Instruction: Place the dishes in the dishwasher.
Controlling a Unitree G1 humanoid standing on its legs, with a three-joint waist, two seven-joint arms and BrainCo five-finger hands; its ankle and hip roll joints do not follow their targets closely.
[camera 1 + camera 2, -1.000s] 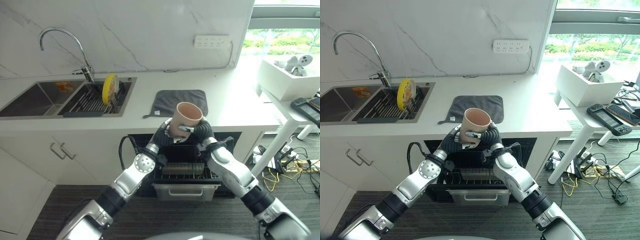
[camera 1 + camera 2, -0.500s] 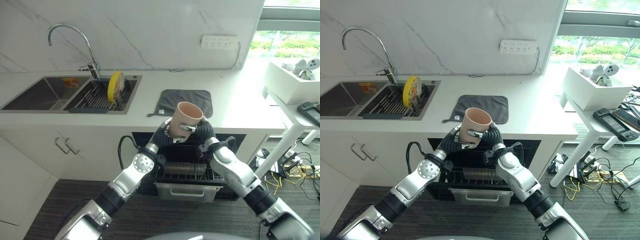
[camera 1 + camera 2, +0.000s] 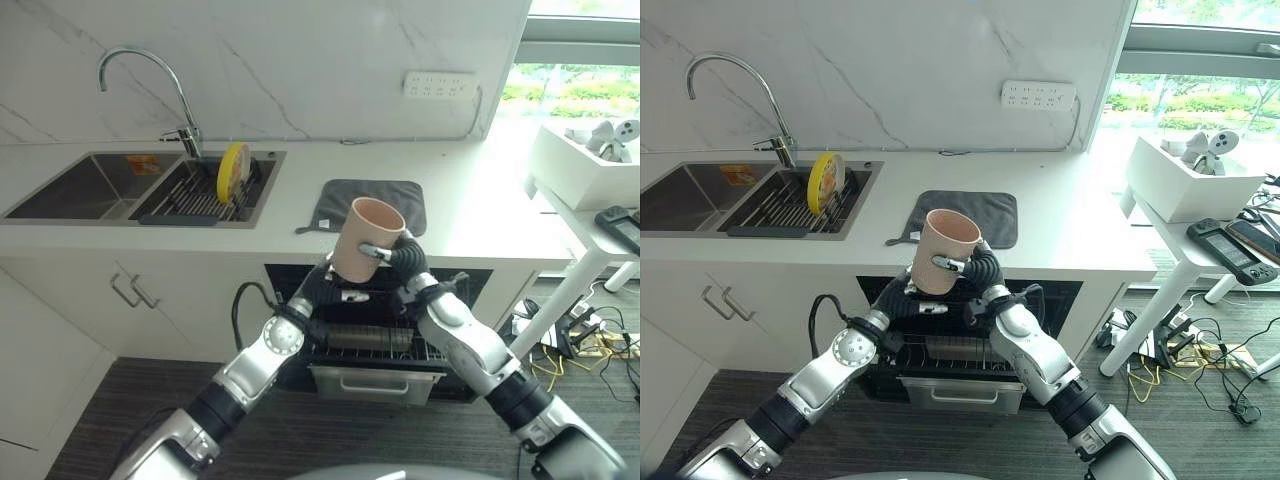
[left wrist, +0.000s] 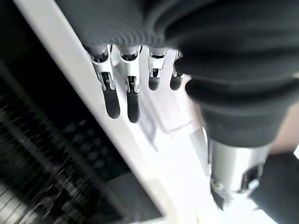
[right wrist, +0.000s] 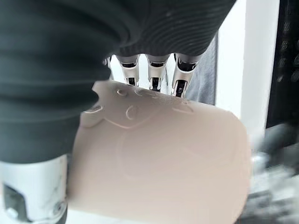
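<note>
A grey mat (image 3: 371,201) lies on the white counter (image 3: 470,215).

Kitchen counter beneath a marble wall, beside a bright window.
White countertop (image 3: 480,215) with steel sink (image 3: 75,190) and curved faucet (image 3: 150,85); wall socket strip (image 3: 440,84); white cabinets (image 3: 120,310); dark grey carpet floor (image 3: 100,420); white side table (image 3: 585,175) by window (image 3: 575,75).

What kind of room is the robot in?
It looks like a kitchen: there's a sink with a tap, a yellow plate in the sink's rack, and an open dishwasher under the counter.
</note>
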